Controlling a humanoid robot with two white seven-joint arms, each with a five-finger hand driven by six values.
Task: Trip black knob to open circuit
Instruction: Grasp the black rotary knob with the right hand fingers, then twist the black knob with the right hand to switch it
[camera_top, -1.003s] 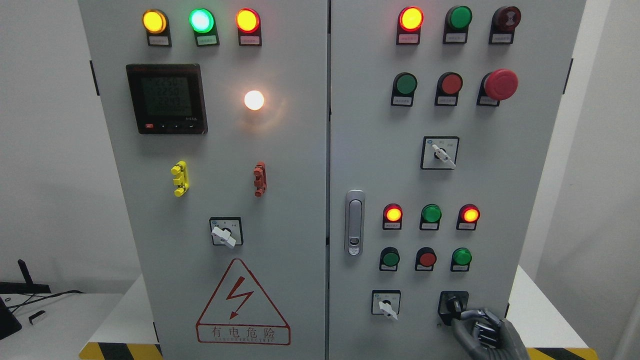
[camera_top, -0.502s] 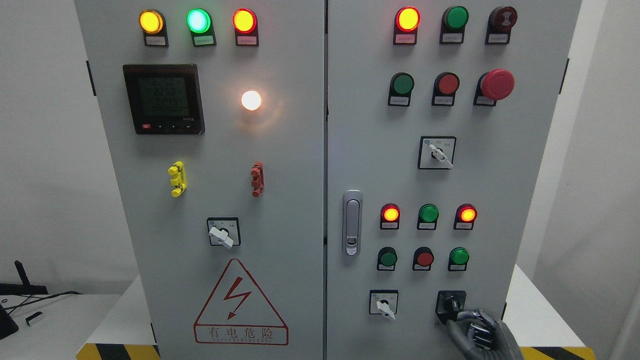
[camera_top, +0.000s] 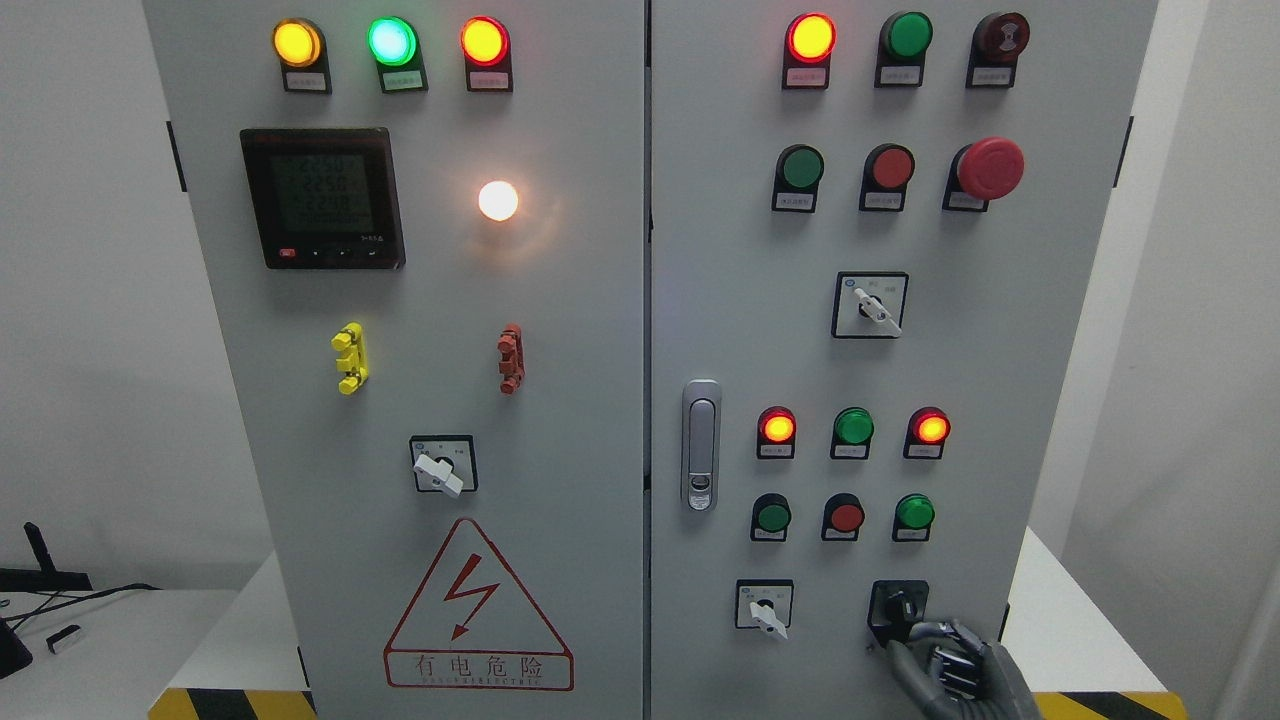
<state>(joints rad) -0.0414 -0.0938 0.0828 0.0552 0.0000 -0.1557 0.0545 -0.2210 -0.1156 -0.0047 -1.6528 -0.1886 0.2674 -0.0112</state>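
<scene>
Black knob (camera_top: 897, 607): down around 5 o'clock on the right cabinet door (camera_top: 1000, 350), right of the white selector switch (camera_top: 764, 607).
Right robot hand (camera_top: 950, 665): comes up from the bottom edge, fingers curled with the tips right at the knob's lower edge; can't tell if it's properly clamped.
Tip: get fingertips either side of the handle, then twist cleanly, no slipping off.

Only one hand shows. The right hand (camera_top: 955, 668) comes up from the bottom edge on the right side. It is dark grey. Its fingers (camera_top: 925, 632) are curled, and their tips point up and to the left. Most of the arm is out of the picture below. The left hand cannot be seen.
</scene>
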